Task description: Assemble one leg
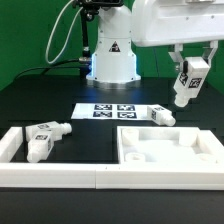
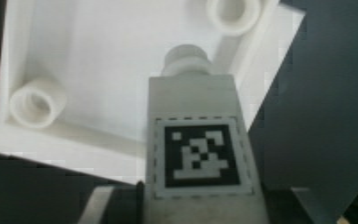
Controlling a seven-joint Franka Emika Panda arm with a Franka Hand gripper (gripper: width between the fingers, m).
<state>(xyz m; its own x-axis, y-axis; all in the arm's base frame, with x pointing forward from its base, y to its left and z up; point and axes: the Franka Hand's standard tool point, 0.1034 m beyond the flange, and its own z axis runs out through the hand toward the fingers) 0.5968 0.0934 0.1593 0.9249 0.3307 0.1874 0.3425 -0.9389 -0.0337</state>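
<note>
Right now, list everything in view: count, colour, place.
leg: four, white with black-and-white tags; one held aloft at the exterior view's right, one lying beside the marker board, two at the exterior view's left.
tabletop: one, white, on the table, exterior view's right.
marker board: one, white with black tags, mid-table.
fence: one, white, along the near edge.
table: one, black.
arm: one, white, base behind the marker board.
gripper: one, closed on the leg.

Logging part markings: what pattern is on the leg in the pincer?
A black-and-white square tag on the white leg, clearest in the wrist view.
</note>
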